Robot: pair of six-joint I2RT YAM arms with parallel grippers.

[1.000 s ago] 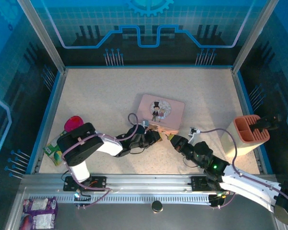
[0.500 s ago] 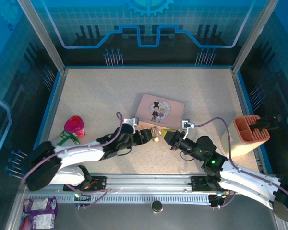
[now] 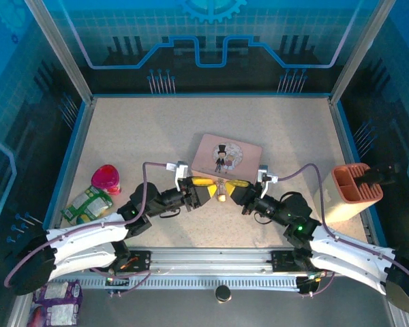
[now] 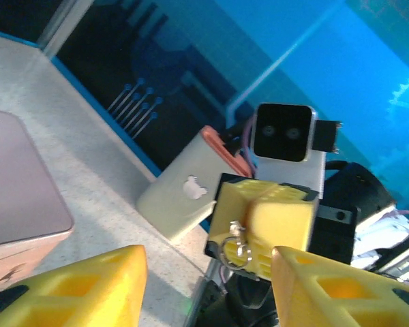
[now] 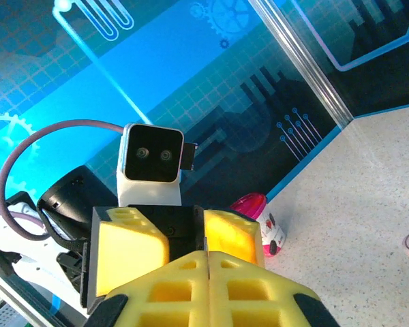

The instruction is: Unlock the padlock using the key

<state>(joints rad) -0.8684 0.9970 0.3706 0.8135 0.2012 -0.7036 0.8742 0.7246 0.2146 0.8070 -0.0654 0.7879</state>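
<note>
My left gripper point(image 3: 208, 193) and right gripper point(image 3: 236, 194) face each other tip to tip, just in front of the pink picture tin point(image 3: 226, 155). Between them sits a tiny brass-gold piece, the padlock point(image 3: 221, 192); I cannot tell whether it rests on the table or hangs. In the left wrist view my left gripper point(image 4: 208, 279) stands open with nothing between its yellow fingers. Opposite it, the right gripper point(image 4: 262, 228) is shut, and a small silvery ring of the key point(image 4: 235, 246) dangles from its tips. The right wrist view shows the right gripper point(image 5: 208, 255) pressed shut.
A cream and orange holder point(image 3: 351, 189) stands at the right edge. At the left lie a pink-capped tub point(image 3: 105, 177) and a green packet point(image 3: 85, 204). The tin's corner point(image 4: 20, 184) is close beside my left fingers.
The left gripper has gone from shut to open. The left arm has raised its gripper. Both grippers have shifted slightly towards the tin.
</note>
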